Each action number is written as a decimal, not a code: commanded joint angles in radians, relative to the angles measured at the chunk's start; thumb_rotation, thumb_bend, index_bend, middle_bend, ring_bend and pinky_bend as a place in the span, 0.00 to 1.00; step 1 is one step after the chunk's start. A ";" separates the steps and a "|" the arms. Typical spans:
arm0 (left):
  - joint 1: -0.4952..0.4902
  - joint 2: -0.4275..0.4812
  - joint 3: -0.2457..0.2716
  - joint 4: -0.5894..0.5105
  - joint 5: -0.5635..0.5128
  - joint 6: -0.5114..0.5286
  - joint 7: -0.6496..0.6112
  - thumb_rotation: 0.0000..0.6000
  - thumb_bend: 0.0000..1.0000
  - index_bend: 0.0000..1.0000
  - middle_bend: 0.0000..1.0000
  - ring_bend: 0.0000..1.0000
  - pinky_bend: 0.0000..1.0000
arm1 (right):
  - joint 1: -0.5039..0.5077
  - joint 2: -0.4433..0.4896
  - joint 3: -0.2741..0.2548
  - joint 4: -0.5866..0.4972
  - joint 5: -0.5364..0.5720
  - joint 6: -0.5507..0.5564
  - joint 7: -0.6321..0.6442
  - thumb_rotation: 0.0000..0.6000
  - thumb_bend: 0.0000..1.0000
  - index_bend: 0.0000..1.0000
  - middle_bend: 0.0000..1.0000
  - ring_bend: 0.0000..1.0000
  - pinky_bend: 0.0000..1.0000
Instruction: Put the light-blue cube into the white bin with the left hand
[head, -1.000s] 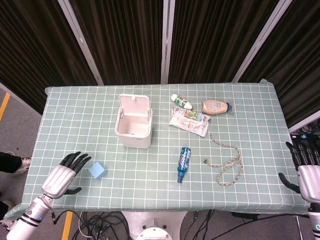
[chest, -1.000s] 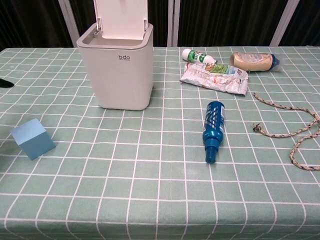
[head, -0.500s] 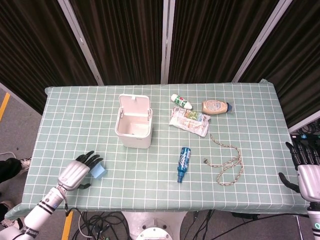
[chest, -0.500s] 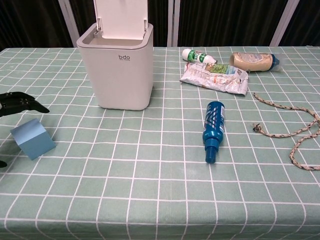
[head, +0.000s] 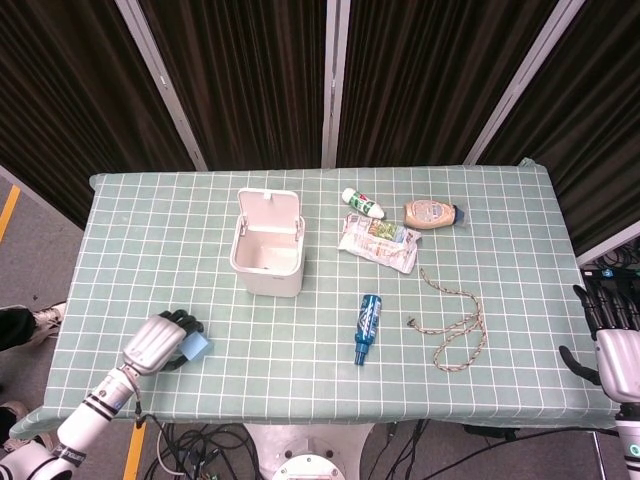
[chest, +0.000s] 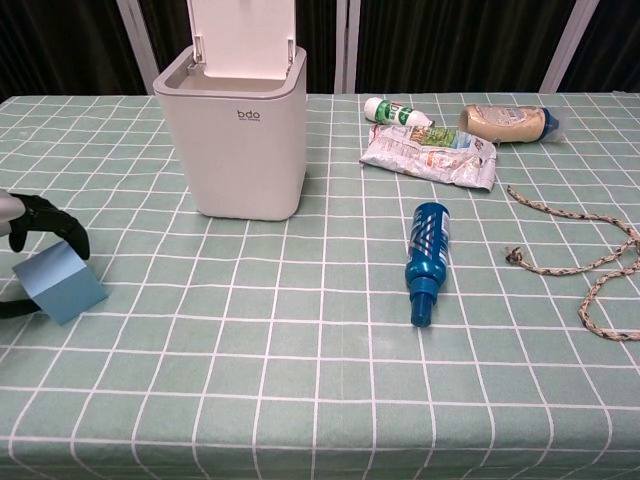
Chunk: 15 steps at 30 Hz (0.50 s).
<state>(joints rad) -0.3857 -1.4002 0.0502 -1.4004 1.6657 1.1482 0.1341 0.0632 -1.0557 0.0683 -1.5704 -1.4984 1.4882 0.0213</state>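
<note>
The light-blue cube lies near the table's front left corner, slightly tilted. My left hand grips it: the dark fingers curl over its far top edge and the thumb sits at its near left side. The white bin stands behind and to the right of the cube, its lid flipped up and its inside showing empty in the head view. My right hand hangs beyond the table's right edge, fingers apart and holding nothing.
A blue bottle lies at mid table. A rope curls to its right. A snack bag, a white-green bottle and a tan sauce bottle lie behind.
My left hand moved right onto the cube and its fingers curled down over it. The cube shifted slightly. The right hand stayed put.
</note>
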 joint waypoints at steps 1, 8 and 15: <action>-0.001 -0.007 0.006 0.008 0.005 0.006 -0.002 1.00 0.26 0.41 0.40 0.30 0.49 | 0.000 -0.001 0.000 0.000 0.000 -0.001 0.000 1.00 0.18 0.00 0.00 0.00 0.00; 0.011 0.011 0.000 -0.016 0.003 0.061 -0.005 1.00 0.30 0.47 0.45 0.34 0.52 | 0.000 -0.001 0.001 0.000 0.004 -0.002 -0.001 1.00 0.18 0.00 0.00 0.00 0.00; 0.052 0.142 -0.033 -0.161 -0.011 0.189 -0.049 1.00 0.30 0.47 0.45 0.34 0.52 | 0.001 -0.002 0.001 0.002 0.003 -0.003 0.001 1.00 0.18 0.00 0.00 0.00 0.00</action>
<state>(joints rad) -0.3504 -1.3017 0.0357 -1.5164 1.6638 1.2968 0.1074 0.0647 -1.0578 0.0697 -1.5681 -1.4956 1.4854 0.0220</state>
